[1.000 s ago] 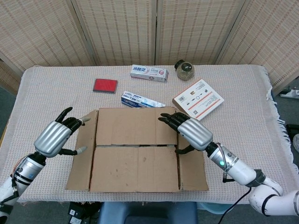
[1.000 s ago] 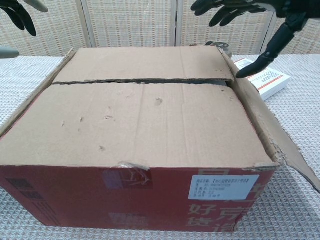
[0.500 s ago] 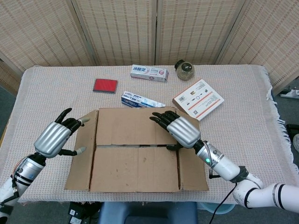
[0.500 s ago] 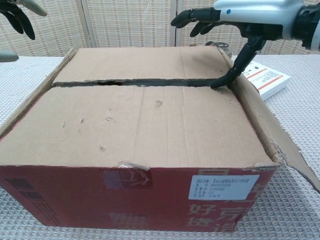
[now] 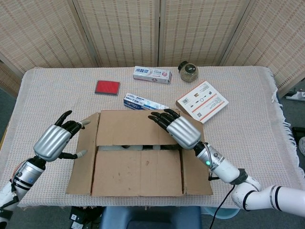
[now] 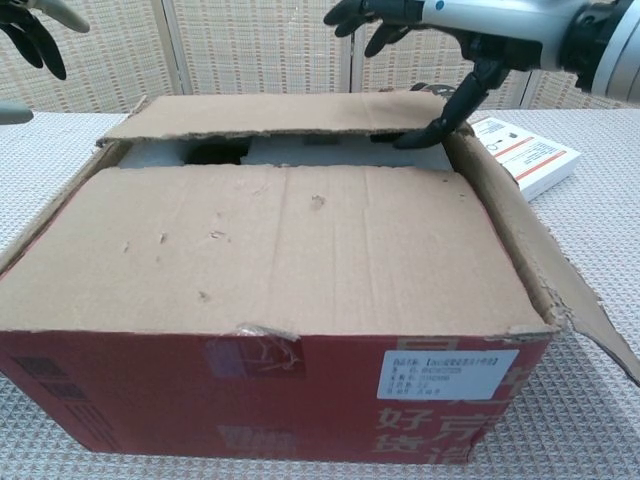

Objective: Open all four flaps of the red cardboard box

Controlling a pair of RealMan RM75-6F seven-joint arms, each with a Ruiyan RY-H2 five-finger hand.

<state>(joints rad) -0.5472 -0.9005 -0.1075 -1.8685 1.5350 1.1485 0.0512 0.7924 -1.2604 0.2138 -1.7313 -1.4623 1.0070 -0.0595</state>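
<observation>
The red cardboard box (image 6: 270, 400) sits at the near edge of the surface (image 5: 248, 119), roughly 6 o'clock in the head view. From up there you only see brown flaps, no red at all; the chest view is the one showing the red front wall and its white label (image 6: 447, 373).

The far flap (image 5: 131, 129) is lifted a bit along its inner edge, so there's a dark gap between it and the near flap (image 5: 138, 171), which lies flat. The chest view looks right into that gap and shows something pale inside; can't tell what.

The right hand (image 5: 177, 130) is grasping the far flap at its right end, fingers spread over the top. The chest view shows the thumb (image 6: 440, 120) hooked under the flap's edge, which the head view hides.

The left hand (image 5: 55, 140) is released, fingers apart, above the outer edge of the left side flap (image 5: 86, 157). The right side flap (image 6: 540, 270) slopes outward.

Behind the box, around 12 o'clock: a red case (image 5: 107, 87), 2 toothpaste boxes (image 5: 151, 74), a jar (image 5: 188, 71) and a flat white box.
</observation>
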